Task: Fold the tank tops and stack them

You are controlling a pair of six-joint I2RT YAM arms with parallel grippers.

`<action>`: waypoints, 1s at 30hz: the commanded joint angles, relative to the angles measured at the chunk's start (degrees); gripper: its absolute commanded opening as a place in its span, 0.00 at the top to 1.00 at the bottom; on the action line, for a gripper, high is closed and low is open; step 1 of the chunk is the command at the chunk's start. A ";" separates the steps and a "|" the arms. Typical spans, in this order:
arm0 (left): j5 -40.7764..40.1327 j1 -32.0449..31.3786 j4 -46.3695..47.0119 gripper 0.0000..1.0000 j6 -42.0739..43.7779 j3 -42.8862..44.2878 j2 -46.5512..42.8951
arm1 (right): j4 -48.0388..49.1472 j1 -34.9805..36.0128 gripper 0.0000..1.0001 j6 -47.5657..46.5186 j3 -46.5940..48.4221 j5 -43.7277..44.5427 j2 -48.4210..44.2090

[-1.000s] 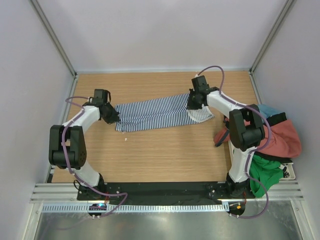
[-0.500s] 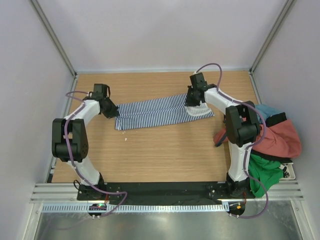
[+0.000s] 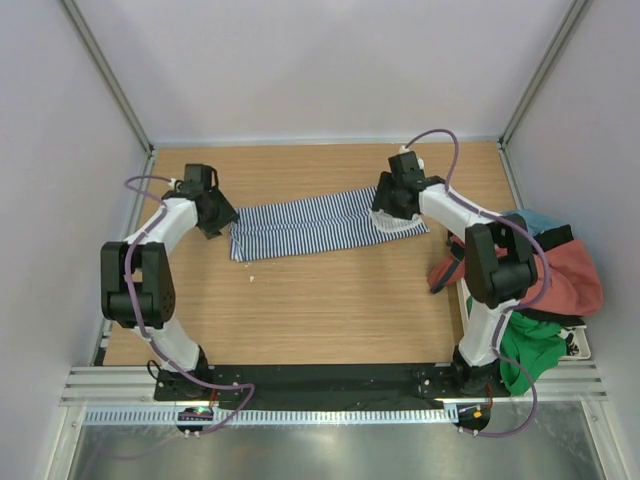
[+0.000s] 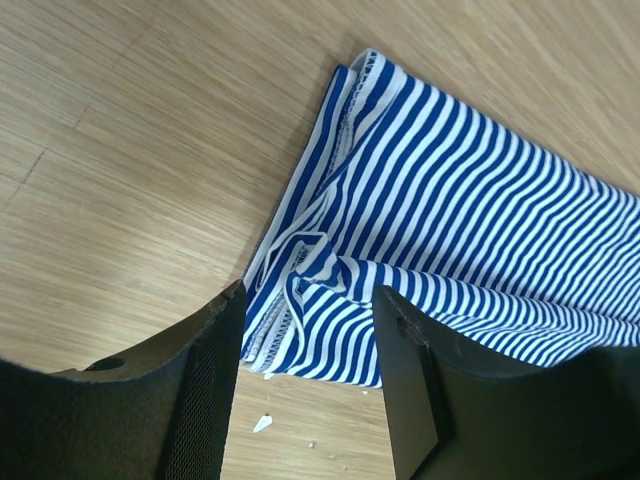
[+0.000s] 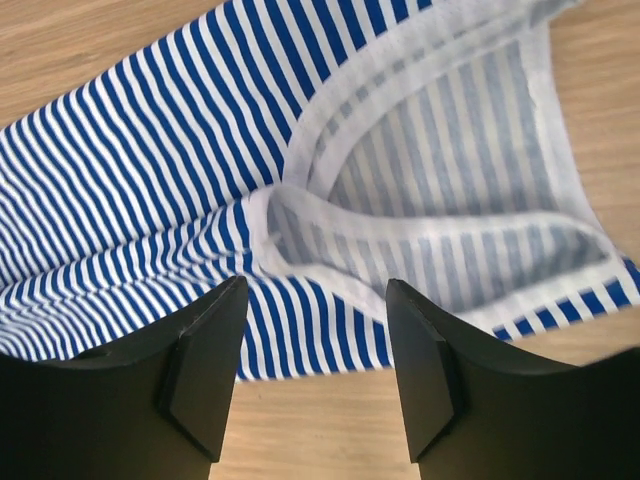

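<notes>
Bracketing striped top (image 3: 315,225), left hand (image 3: 222,222), right hand (image 3: 385,208) gape.

The right arm (image 3: 497,262) and piled clothes (image 3: 535,350) partly hide the rust-red tank top (image 3: 566,282) at the table's (image 3: 330,320) right edge. Both wrist views cut off the striped tank top (image 4: 480,230).

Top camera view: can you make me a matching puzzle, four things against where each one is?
Things:
1 striped tank top
2 rust-red tank top
3 green cloth
4 left gripper

Places:
a open, at the striped top's left end
b bunched at the table's right edge, just behind the green cloth
c spread flat on the table
d bunched at the right edge, at the near end

Pairs: 1c, 2b, 3d, 4a
</notes>
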 commanded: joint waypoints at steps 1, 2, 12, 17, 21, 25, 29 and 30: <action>-1.14 0.33 -0.74 0.44 1.90 2.79 -2.83 | 3.22 -0.11 0.38 1.00 -5.72 1.36 -8.15; -0.96 0.41 -0.65 0.44 2.25 3.14 -2.57 | 3.75 -0.03 0.41 1.35 -7.14 1.27 -10.24; 0.18 0.33 -1.70 0.46 3.65 12.36 7.09 | 8.24 -0.29 0.51 7.32 -22.26 2.67 -17.83; 1.15 0.33 -2.76 0.42 3.92 18.78 13.07 | 10.08 -1.61 0.46 9.17 -22.27 0.92 -15.19; 1.15 0.15 -2.76 0.42 4.01 20.80 16.67 | 11.75 -2.49 0.47 10.14 -20.95 0.56 -12.73; 1.15 0.15 -2.76 0.44 4.01 22.12 19.66 | 12.28 -2.84 0.47 10.84 -19.63 0.56 -10.80; 1.15 0.06 -2.76 0.58 4.01 24.06 22.57 | 12.37 -3.01 0.49 11.10 -18.67 0.30 -9.39; 1.15 0.15 -2.93 0.69 3.83 24.23 22.92 | 12.54 -3.10 0.50 11.11 -18.58 0.47 -9.04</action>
